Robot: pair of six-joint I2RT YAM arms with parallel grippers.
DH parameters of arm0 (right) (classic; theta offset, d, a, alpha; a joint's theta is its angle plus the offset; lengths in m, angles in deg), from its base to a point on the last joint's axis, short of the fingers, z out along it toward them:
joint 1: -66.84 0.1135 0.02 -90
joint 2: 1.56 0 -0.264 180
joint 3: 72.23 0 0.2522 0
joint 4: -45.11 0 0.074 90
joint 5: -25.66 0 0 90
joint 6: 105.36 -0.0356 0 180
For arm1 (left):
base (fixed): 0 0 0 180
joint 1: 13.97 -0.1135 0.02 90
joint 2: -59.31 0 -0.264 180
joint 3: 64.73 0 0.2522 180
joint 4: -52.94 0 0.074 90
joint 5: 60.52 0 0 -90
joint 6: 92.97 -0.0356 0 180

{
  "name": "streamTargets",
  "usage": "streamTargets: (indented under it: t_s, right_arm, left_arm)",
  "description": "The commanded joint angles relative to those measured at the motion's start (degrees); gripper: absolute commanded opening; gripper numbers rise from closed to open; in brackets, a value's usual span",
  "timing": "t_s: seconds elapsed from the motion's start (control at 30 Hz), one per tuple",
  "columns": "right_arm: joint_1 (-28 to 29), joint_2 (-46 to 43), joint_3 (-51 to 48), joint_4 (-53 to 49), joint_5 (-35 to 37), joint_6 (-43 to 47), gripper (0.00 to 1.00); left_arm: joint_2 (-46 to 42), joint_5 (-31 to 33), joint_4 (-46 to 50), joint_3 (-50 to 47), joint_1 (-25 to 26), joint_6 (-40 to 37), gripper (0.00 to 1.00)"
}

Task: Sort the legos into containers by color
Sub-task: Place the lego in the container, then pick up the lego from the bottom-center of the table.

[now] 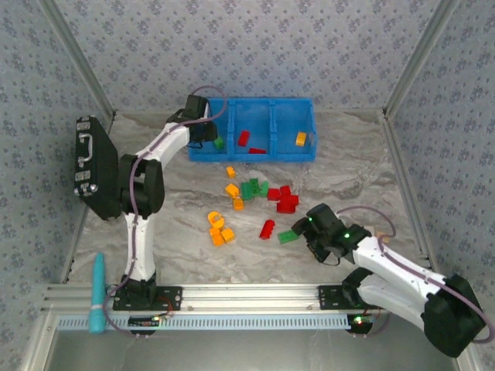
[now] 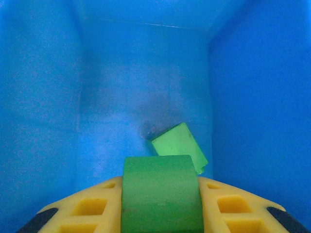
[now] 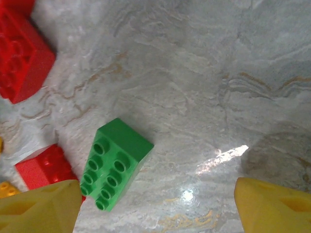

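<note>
Built alike: white link shells on the left arm (image 1: 138,232) and right arm (image 1: 394,270), joined by bulky black joint housings. Strung with a thin purplish-grey cable (image 1: 138,202) along each, looping free at the 12 o'clock end of the left one. Bolted through black base plates (image 1: 147,297) to a silver aluminium rail (image 1: 247,294) at 6 o'clock in the top view. Dotted with small green lights (image 1: 346,232) on the right wrist housing. Tipped with yellow left fingers (image 2: 92,208), pierced by rectangular cut-outs and capped in black at the outer corners; same plain yellow on the right fingers (image 3: 39,208).
</note>
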Motion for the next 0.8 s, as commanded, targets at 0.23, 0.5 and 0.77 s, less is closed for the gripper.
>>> streamTargets:
  t_s: [0.23,0.5,0.77]
  right_arm:
    - [0.36,12.2,11.78,-2.16,-1.52,-0.12,0.85]
    - [1.21,19.64,17.21,-4.25,-2.69,-0.14,0.84]
    - [2.5,24.75,17.96,-5.48,-3.77,-2.39,0.8]
  left_arm:
    - [1.15,-1.76,3.39,9.73,-0.01,-2.39,0.54]
    - [-3.6,-2.88,7.48,12.82,-0.4,-5.57,0.61]
    - [-14.06,-3.5,13.28,11.77,-1.83,-9.47,0.64]
